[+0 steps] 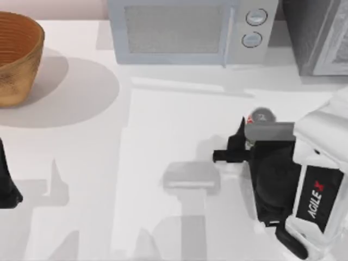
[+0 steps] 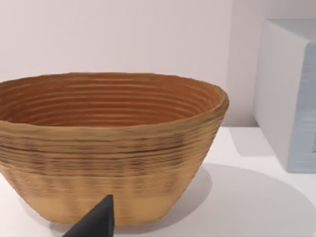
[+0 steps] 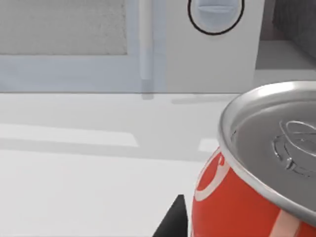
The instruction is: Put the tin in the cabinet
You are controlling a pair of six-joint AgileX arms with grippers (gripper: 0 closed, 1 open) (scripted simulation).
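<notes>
The tin (image 1: 262, 116), red with a silver top, sits right of the table's middle, in front of the microwave, partly under my right wrist. My right gripper (image 1: 252, 125) is shut on the tin. In the right wrist view the tin (image 3: 256, 187) looms close, and one dark fingertip (image 3: 174, 221) lies against its red side; the other finger is hidden. The cabinet (image 1: 318, 35), dark grey and speckled, stands at the far right corner. My left gripper (image 1: 7, 187) is parked at the left edge of the table.
A light grey microwave (image 1: 185, 30) with two round knobs stands at the back centre, just left of the cabinet. A woven brown basket (image 1: 16, 57) stands at the back left, and the left wrist view faces that basket (image 2: 108, 148) closely.
</notes>
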